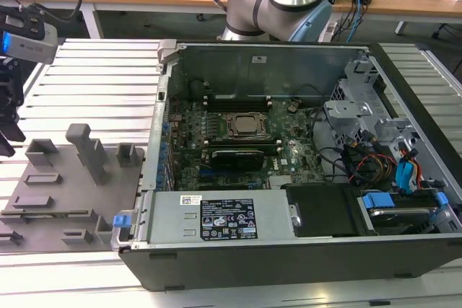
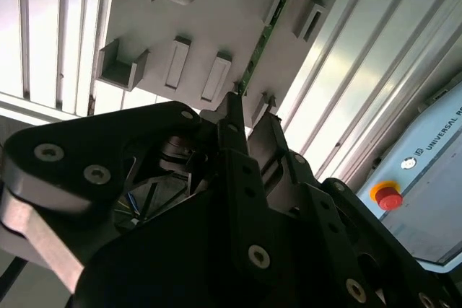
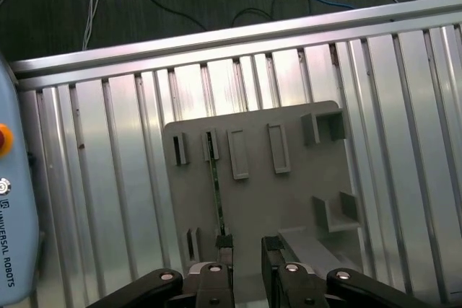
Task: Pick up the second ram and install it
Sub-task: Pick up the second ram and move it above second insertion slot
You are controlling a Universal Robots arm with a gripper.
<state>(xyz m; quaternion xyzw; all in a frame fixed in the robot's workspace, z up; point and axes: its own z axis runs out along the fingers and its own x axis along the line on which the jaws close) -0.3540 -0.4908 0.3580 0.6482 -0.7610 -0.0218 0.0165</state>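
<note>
Second ram [image 3: 216, 192] stands on its long edge in the slotted blocks of the grey tray [image 3: 289, 203]. It shows as a thin green strip in both wrist views [image 2: 254, 55]. Not picked up yet.

The claw [image 3: 247, 244] hangs over the end of the ram nearest it. It is open and grips nothing: the two fingers [image 3: 224, 250] are apart, with bare tray showing in the gap. In the first wrist view the ram lines up more with one finger than with the gap. Can't tell if that finger touches it.

The tray lies flat on the slatted metal worktop [image 3: 108, 178]. The open computer case [image 1: 303, 261] sits just beside the tray, on the exterior view's right.

Handling guess:
- **Weight and stiffness:** the ram looks light and stiff but thin, so it would likely snap or crack if bent or twisted.
- **Surface:** the flat faces are smooth and could slip in the fingers.
- **Fragile parts:** the small chips and the contact edge down in the slot look fragile.
- **Where to grip:** pinch the two flat faces at the exposed upper edge, around mid-length so it doesn't tilt, and clear of the slotted blocks.
</note>
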